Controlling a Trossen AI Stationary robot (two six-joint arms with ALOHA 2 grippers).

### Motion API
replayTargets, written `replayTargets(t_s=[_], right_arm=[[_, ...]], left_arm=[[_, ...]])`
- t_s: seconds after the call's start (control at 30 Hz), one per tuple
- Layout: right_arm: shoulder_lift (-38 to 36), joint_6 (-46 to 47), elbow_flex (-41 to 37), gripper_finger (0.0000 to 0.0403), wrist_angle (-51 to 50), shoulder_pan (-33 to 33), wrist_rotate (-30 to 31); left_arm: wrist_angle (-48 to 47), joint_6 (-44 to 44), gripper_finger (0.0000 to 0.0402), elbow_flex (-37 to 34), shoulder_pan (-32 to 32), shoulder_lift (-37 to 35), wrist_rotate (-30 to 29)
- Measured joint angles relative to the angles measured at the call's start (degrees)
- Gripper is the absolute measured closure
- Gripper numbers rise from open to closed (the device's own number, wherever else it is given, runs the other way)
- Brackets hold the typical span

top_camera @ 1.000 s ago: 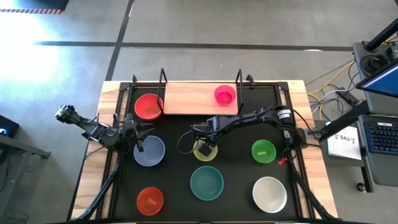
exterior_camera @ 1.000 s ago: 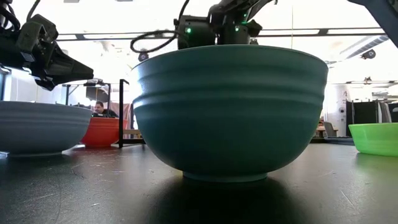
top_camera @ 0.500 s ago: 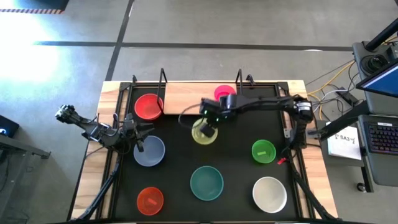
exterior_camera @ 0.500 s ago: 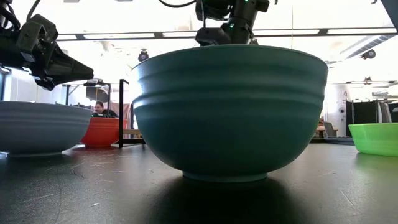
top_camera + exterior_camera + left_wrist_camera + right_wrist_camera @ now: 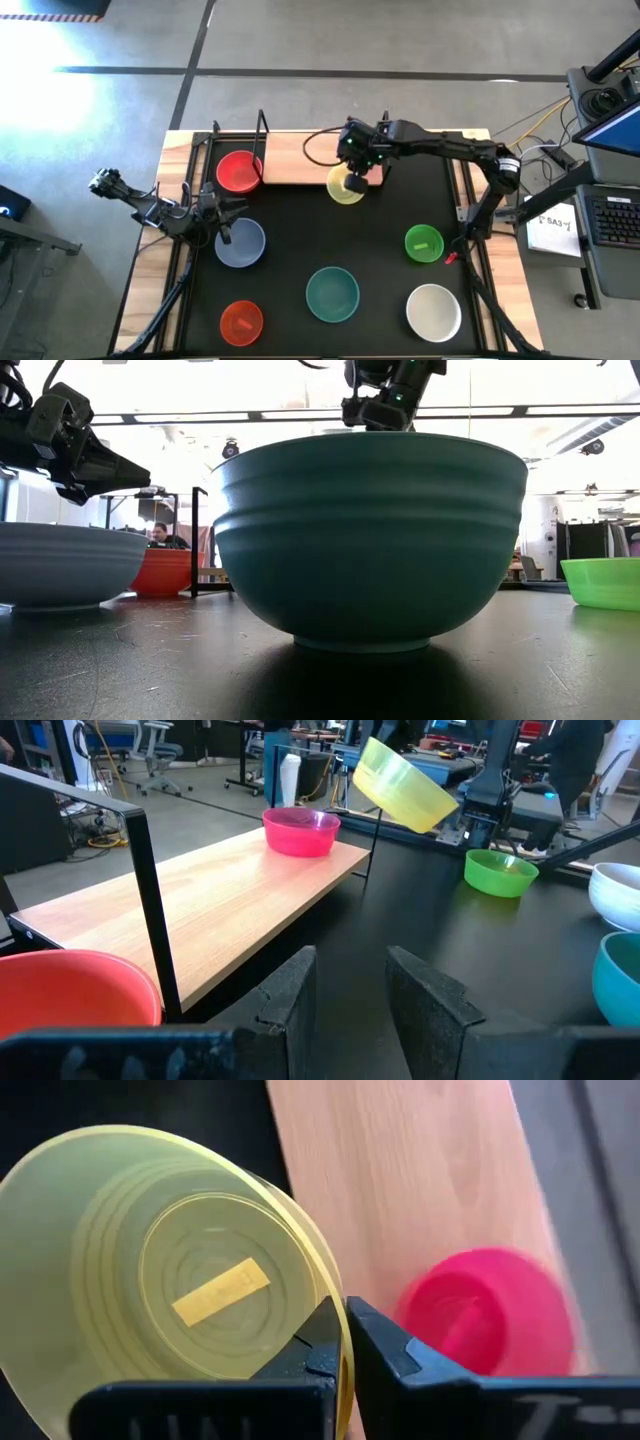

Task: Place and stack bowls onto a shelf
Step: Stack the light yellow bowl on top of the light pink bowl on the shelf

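My right gripper [image 5: 357,172] is shut on the yellow bowl [image 5: 346,186], held in the air over the near edge of the wooden shelf [image 5: 300,158]. It is close to the magenta bowl [image 5: 485,1315], which stands on the shelf's right part. The yellow bowl also shows in the left wrist view [image 5: 405,790]. My left gripper [image 5: 226,217] is open and empty above the far rim of the pale blue-grey bowl [image 5: 241,244]. The red bowl [image 5: 239,171] sits beside the shelf's left upright. My right gripper pinches the yellow bowl's rim [image 5: 336,1312], one finger inside the bowl and one outside. The fingers come from above, pointing down. The bowl hangs tilted, lifted clear of the mat and the shelf.
The green bowl [image 5: 423,243], teal bowl [image 5: 332,294], white bowl [image 5: 433,311] and orange-red bowl [image 5: 241,321] stand on the black mat [image 5: 290,225]. Black wire uprights [image 5: 263,130] stand at the shelf's two ends. The shelf board between red and magenta bowls is bare.
My right gripper has lifted the yellow bowl off the middle of the mat and carried it up and toward the far edge, to the shelf's near edge beside the magenta bowl. The bowl has tipped in the hold.
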Motion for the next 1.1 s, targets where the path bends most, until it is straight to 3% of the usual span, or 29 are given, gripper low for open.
replayTargets(t_s=[0.17,0.37,0.6,0.7,1.1], right_arm=[[0.2,-15.9,0.0,0.0394,0.1,-2.5,0.2],[0.6,-28.0,0.0,0.0394,1.0,-7.1,7.1],[1.2,-30.8,0.0,0.0394,4.1,-15.4,7.3],[1.8,-31.0,0.0,0.0394,4.3,-17.5,3.7],[6.6,-38.2,0.0,0.0394,8.0,-17.9,2.8]], left_arm=[[0.0,0.0,0.0297,0.0,0.0,0.0,0.0],[0.0,0.0,0.0297,0.0,0.0,0.0,0.0],[0.0,0.0,0.0297,0.0,0.0,0.0,0.0],[0.0,0.0,0.0297,0.0,0.0,0.0,0.0],[0.0,0.0,0.0297,0.0,0.0,0.0,0.0]])
